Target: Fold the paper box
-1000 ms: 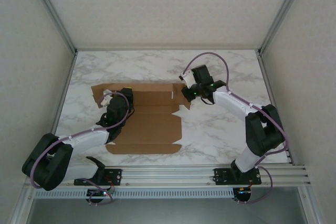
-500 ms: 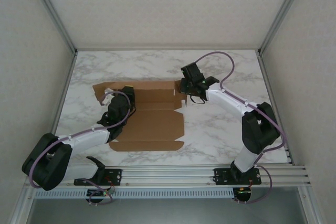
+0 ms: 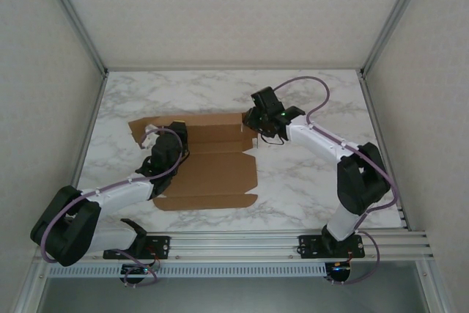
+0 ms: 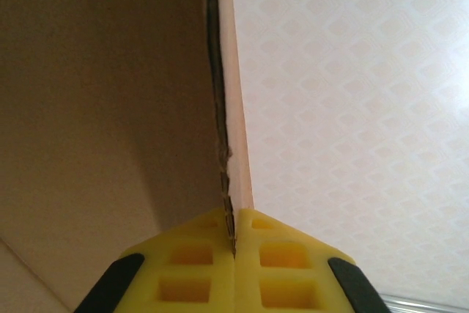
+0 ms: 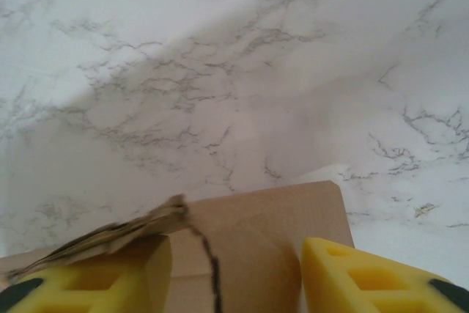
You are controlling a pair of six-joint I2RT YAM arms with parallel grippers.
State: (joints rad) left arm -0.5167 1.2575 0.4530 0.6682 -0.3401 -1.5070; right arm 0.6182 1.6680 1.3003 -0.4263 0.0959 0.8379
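Note:
The paper box (image 3: 212, 170) is a flat brown cardboard sheet lying left of centre on the marble table. My left gripper (image 3: 149, 139) is at its left side, shut on the top edge of the raised back panel. In the left wrist view the yellow pads meet on the panel's thin edge (image 4: 226, 181), and the left gripper (image 4: 234, 236) pinches it. My right gripper (image 3: 251, 124) hovers at the sheet's far right corner. In the right wrist view the right gripper (image 5: 234, 280) is open. A rounded cardboard flap (image 5: 271, 240) lies between its yellow fingertips (image 5: 352, 276), and neither pad presses on it.
Bare marble tabletop (image 3: 315, 174) stretches right of the sheet and behind it. Metal frame posts (image 3: 91, 108) and white walls close in the left, right and back. A rail (image 3: 242, 243) carrying both arm bases runs along the near edge.
My right gripper has moved a little left and away along the sheet's far right corner and opened, letting go of the flap. The far right flap has folded in a little more. The left arm has kept still.

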